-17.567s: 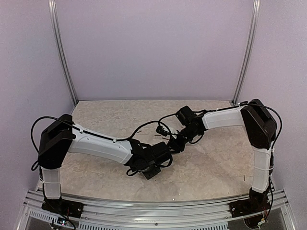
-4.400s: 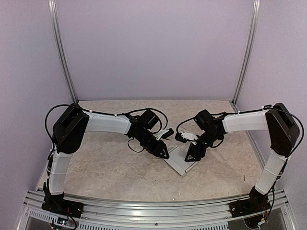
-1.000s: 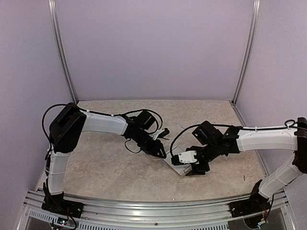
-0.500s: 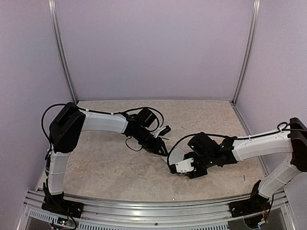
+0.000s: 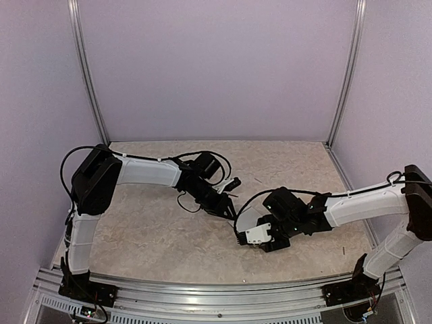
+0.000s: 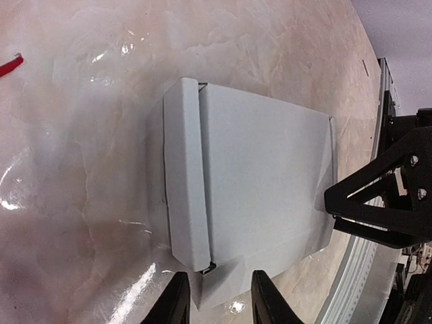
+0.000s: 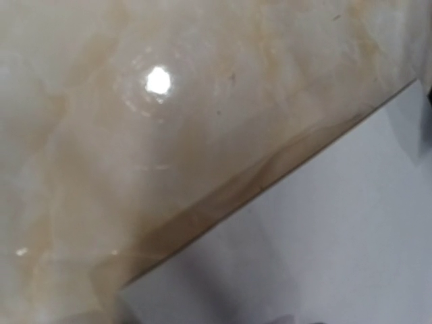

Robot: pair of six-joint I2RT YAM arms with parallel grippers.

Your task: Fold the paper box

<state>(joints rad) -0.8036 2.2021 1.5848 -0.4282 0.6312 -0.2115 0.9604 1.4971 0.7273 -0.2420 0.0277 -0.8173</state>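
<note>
One paper box [image 6: 263, 175], lying flat on table [image 5: 148, 236] between both grippers. Left gripper [image 6: 216, 302] fingers apart astride box corner; grip unclear. Right gripper [image 5: 260, 237] at opposite edge; jaw state unreadable.

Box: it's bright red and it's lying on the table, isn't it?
Not red. The box is pale grey-white, as the left wrist view shows. It is lying on the table.
</note>
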